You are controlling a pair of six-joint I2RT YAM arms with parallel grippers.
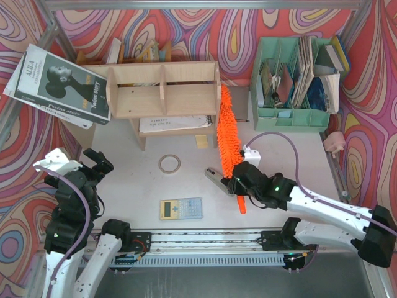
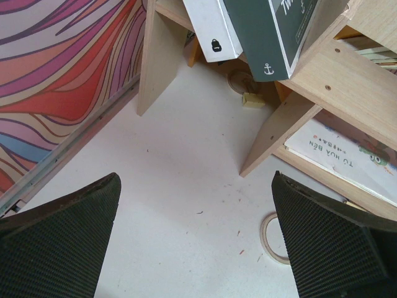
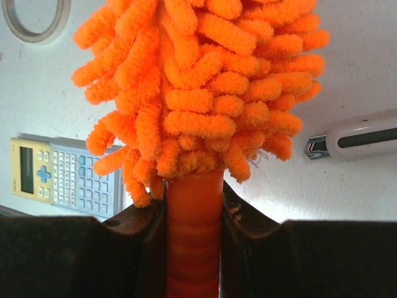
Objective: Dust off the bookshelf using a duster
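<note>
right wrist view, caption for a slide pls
Right gripper shut on the duster by its handle, fluffy orange head filling the frame, calculator at left

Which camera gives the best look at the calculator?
The top external view: the calculator lies whole and unobstructed. The right wrist view shows it larger but partly hidden behind the duster. The left wrist view misses it.

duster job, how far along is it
Done: the right gripper is shut on the duster by its handle. In hand: the fluffy head lies along the bookshelf at its right end. Left: nothing shows the compartments wiped. The left gripper is open, holding nothing.
</note>
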